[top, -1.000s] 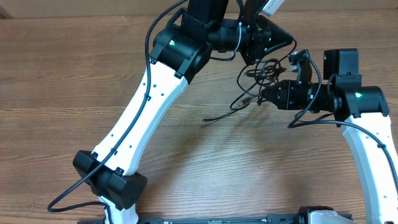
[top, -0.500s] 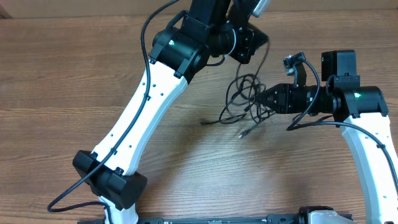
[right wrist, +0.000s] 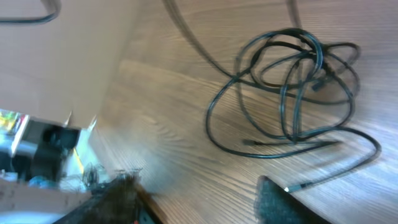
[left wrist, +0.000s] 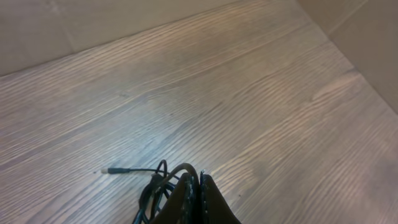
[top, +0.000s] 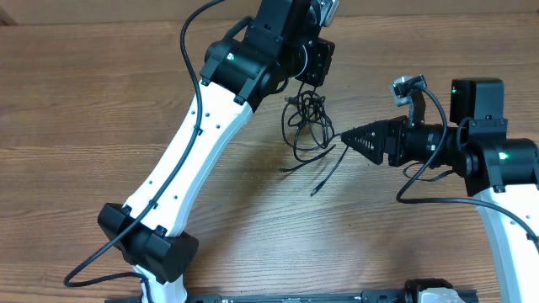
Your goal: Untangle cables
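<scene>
The cables [top: 307,122] are a tangle of thin black loops hanging from my left gripper above the wooden table, with two loose plug ends trailing toward the front [top: 324,179]. My left gripper [top: 305,84] stands over the tangle's far side. In the left wrist view this gripper [left wrist: 198,177] is shut, with a cable loop [left wrist: 180,169] pinched at its tips and a plug [left wrist: 115,169] hanging to the left. My right gripper [top: 347,136] points left at the tangle's right edge. In the right wrist view it [right wrist: 199,196] is open with nothing between its fingers, and the cables [right wrist: 292,87] hang ahead, apart from it.
The left arm's white link [top: 194,160] crosses the table's left-middle. A cardboard wall [left wrist: 124,25] rises behind the table. Thick black robot cables [top: 421,181] hang by the right arm.
The right gripper has opened and let go of the cables. The left gripper has carried the tangle to the left, and the loops now hang more compact below it.
</scene>
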Motion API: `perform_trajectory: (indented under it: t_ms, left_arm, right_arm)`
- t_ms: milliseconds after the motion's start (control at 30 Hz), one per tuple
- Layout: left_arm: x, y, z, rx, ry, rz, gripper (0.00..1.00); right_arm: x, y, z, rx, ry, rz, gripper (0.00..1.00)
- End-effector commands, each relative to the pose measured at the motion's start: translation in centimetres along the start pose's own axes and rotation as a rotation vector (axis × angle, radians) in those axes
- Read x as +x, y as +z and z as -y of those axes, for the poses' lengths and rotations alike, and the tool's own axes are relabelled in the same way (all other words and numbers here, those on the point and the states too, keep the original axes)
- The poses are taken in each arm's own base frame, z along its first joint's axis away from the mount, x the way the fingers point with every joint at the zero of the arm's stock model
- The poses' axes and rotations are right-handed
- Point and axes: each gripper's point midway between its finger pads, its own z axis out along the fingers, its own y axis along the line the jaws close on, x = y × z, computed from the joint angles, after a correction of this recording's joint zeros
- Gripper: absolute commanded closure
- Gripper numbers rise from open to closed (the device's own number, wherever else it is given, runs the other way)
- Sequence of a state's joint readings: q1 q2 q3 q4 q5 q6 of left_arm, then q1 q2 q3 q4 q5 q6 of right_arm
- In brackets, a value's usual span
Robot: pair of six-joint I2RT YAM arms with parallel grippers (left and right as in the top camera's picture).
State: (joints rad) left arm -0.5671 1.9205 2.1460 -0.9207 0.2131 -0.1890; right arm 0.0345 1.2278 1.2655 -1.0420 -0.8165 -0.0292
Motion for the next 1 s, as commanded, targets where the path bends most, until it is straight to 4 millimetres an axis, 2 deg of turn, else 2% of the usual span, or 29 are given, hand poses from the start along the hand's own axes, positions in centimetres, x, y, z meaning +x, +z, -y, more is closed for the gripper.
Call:
perform_trajectory:
  t_ms: [0,100,233,433,567,800,967]
  left_arm:
    - [-0.7,-0.8,1.1,0.06,-0.005,0.021,0.96]
    - [-0.7,-0.8,1.1,0.06,-0.004,0.021,0.96]
    - [-0.7,-0.8,1.1,0.061,-0.004,0.021,0.96]
    - [-0.7,-0.8,1.1,0.061,-0.004,0.022,0.96]
    - [-0.8,-0.8,1.2,0.061,-0.004,0.024,0.96]
    - [-0.9,-0.8,1.2,0.062,-0.003,0.028,0.96]
    - [-0.9,-0.8,1.2,0.064,-0.018,0.028,0.96]
  right_arm:
    - [0.0,0.2,2.9,0.155,0.003,-0.007,0.18]
    - [0.0,0.5,5.0,0.235,0.017,-0.022,0.13]
    - [-0.3,1.4,7.1,0.291,0.032,-0.039,0.13]
    - [-0.1,3.9,9.9,0.294,0.08,-0.098,0.16]
    - [-0.1,5.7,9.9,0.216,0.1,-0.125,0.16]
    - [0.3,8.1,9.7,0.184,0.051,-0.169,0.12]
    - [0.3,8.8,9.7,0.177,0.039,-0.175,0.11]
